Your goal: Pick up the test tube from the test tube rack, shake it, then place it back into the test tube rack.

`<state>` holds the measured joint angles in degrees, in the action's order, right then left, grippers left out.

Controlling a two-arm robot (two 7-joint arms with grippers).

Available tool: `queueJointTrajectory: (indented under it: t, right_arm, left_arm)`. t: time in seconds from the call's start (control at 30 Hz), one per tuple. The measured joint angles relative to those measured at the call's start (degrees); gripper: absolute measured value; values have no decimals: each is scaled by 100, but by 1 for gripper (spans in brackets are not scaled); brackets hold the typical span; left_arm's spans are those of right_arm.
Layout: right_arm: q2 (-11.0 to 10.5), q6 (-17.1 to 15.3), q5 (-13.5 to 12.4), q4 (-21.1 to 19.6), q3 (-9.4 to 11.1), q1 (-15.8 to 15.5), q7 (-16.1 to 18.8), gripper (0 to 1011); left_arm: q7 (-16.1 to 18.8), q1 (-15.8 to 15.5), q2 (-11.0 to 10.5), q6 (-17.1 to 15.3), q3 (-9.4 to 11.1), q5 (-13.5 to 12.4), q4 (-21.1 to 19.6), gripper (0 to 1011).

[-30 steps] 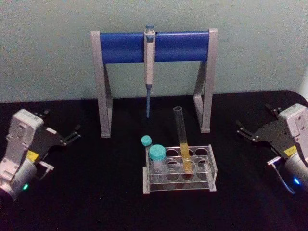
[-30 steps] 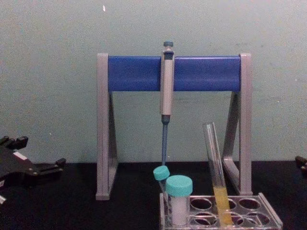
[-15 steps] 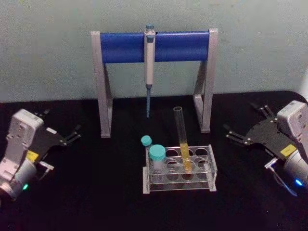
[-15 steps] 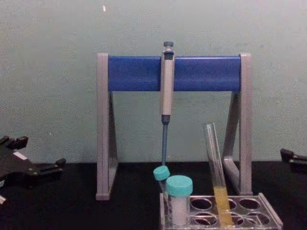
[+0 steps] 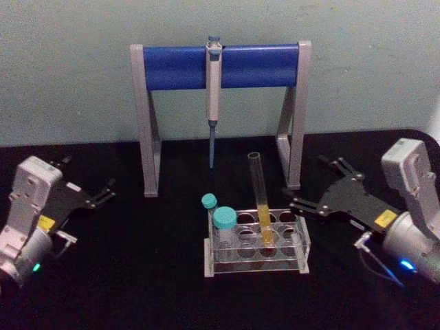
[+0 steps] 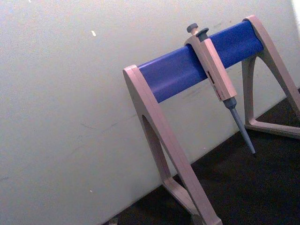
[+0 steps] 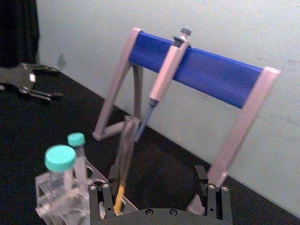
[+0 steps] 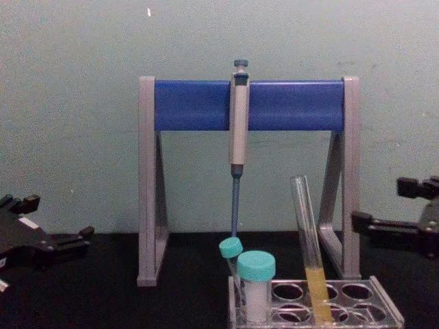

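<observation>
Flanking the test tube rack [image 5: 256, 265], open stretches of black table [image 5: 137, 275] are seen on both sides and in front. Behind it, room is limited by the grey-and-blue pipette stand [image 5: 172, 67], whose right leg is planted near the rack's right end, and by the pipette [image 5: 213, 89] hung from the bar. At the rack's left end a teal-capped white tube [image 5: 225, 223] and a smaller teal-capped vial [image 5: 209, 201] are seated. The test tube [image 5: 258, 192] is lodged in a hole right of the rack's middle, tilted so that its open mouth leans left, well above the rack. It is long, slim and clear, and yellow-orange liquid is seen in its lower part. The right gripper [image 5: 308, 183] is held low, just right of the rack, with its fingers spread wide and pointed towards the tube; nothing is gripped or touched. The left gripper [image 5: 86, 177] is parked at the table's left, well apart, its fingers likewise spread and empty.
</observation>
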<state>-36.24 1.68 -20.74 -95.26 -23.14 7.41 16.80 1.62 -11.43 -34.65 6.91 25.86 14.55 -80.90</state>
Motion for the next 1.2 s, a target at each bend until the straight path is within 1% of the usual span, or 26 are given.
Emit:
queueJointTrajectory:
  t: [0.1, 0.23, 0.4, 0.6, 0.7, 0.97, 1.2]
  right_arm:
    - [120, -36, -31, 46, -33, 71, 90, 1000]
    - [362, -128, -56, 189, -103, 222, 209, 1000]
    - [633, -264, -82, 371, -135, 380, 278, 1000]
    - [829, -435, -44, 508, -154, 527, 313, 1000]
    - [959, -620, 3, 596, -159, 634, 312, 1000]
    - [1177, -943, 62, 718, -147, 750, 313, 1000]
    - [1328, -1134, 113, 833, -101, 806, 334, 1000]
  left_arm:
    - [0, 0, 0, 0, 0, 0, 0, 1001]
    - [0, 0, 0, 0, 0, 0, 0, 1001]
    - [1, 0, 0, 0, 0, 0, 0, 1001]
    - [0, 0, 0, 0, 0, 0, 0, 1001]
    - [0, 0, 0, 0, 0, 0, 0, 1001]
    - [0, 0, 0, 0, 0, 0, 0, 1001]
    - [0, 0, 0, 0, 0, 0, 0, 1001]
